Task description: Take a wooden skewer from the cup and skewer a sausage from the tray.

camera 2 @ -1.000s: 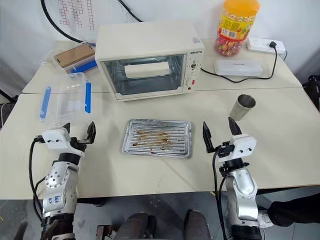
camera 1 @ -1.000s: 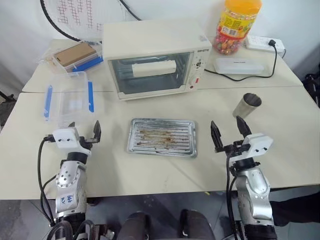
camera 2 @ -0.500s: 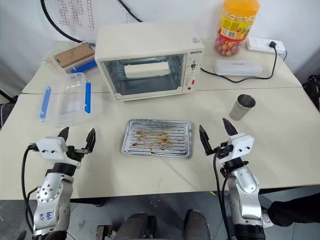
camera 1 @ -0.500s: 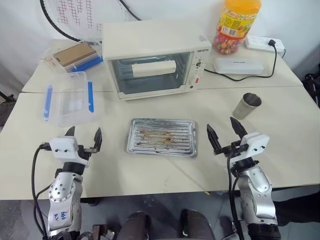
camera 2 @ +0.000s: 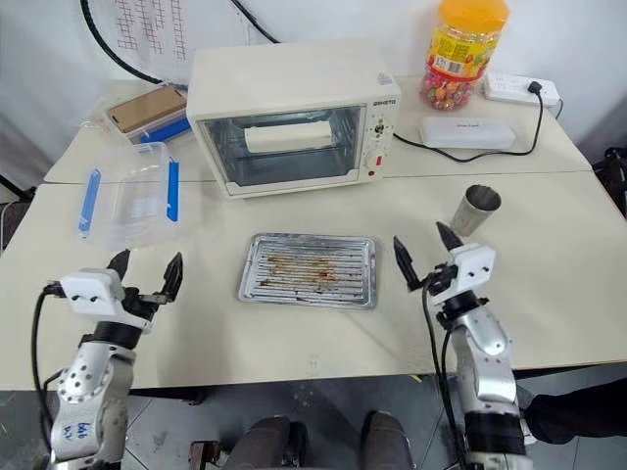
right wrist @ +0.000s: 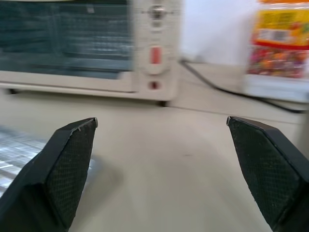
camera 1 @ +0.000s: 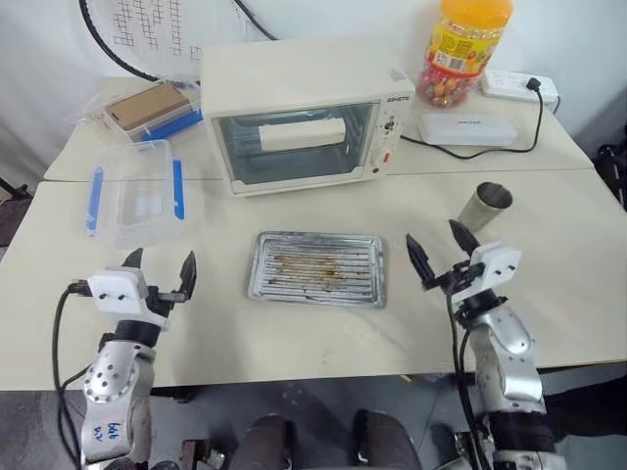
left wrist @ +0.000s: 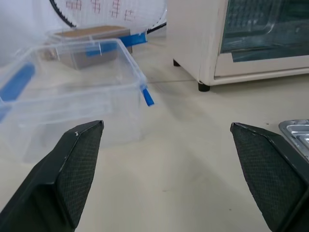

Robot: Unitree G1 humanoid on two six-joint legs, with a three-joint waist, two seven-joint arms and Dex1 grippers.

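The silvery cup (camera 1: 483, 207) stands on the right of the table, tilted in my view, its inside dark. The skewer is out of view. The metal tray (camera 1: 315, 267) lies at the table's middle, its ridged bottom brown-stained; the sausage is out of view. My right gripper (camera 1: 434, 238) hovers open between tray and cup, a short way nearer than the cup, nothing between its fingers. Left of the tray, my left gripper (camera 1: 162, 264) is open and empty over bare table, in front of the plastic box.
A white toaster oven (camera 1: 302, 114) stands behind the tray. A clear plastic box with blue clips (camera 1: 135, 193) sits at the left, a yellow-lidded candy jar (camera 1: 462, 51) and a power strip (camera 1: 517, 86) at the back right, with a black cable (camera 1: 470, 147) running along.
My right gripper has moved slightly away from me, toward the cup. The left gripper has drifted a little nearer and to the left. Both stay open.
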